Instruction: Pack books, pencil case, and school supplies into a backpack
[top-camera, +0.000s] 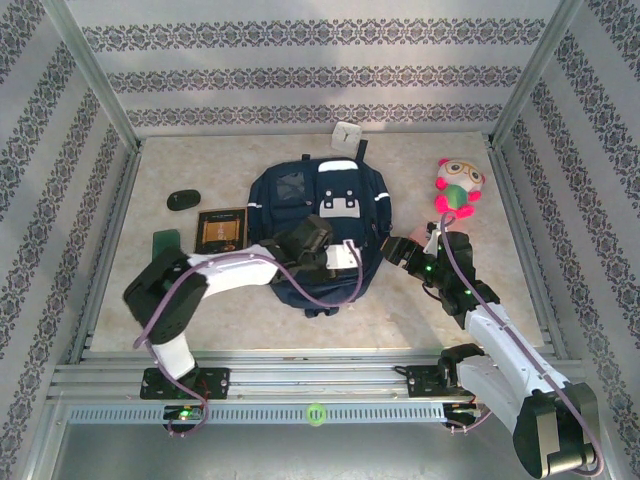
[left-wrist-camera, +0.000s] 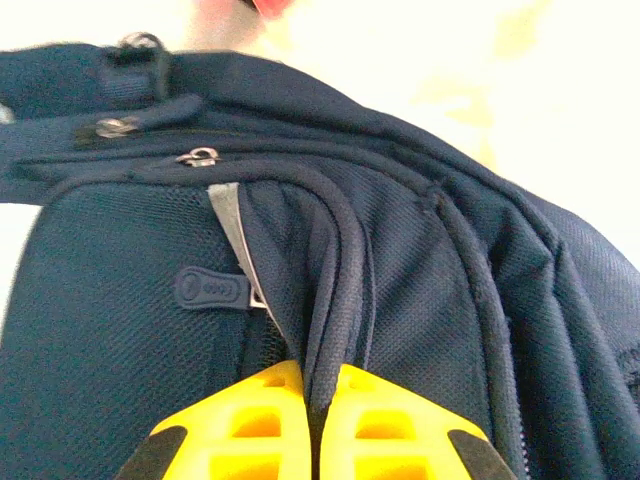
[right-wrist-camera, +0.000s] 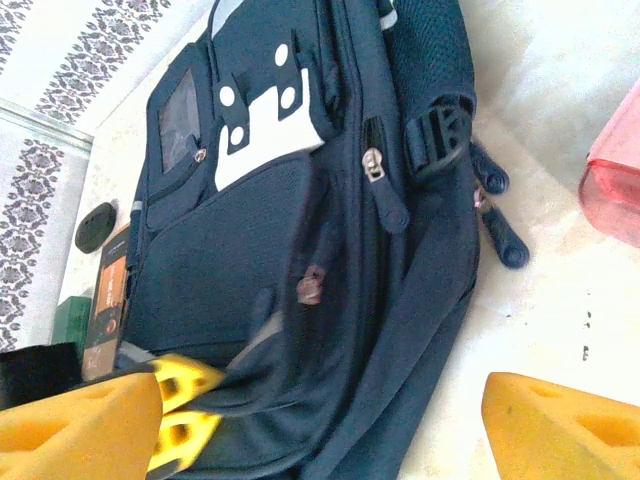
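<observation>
The left arm (top-camera: 235, 268) hides part of the green book (top-camera: 166, 241); the frame edge crops the pink pencil case (right-wrist-camera: 617, 188).

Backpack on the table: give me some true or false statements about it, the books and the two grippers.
The left gripper is shut on a fold of the backpack. True.
The right gripper is shut on the backpack too. False: it is open, holding nothing.
The brown book lies on the table left of the backpack. True.
The green book is inside the backpack. False: it lies on the table beside the brown book.
</observation>
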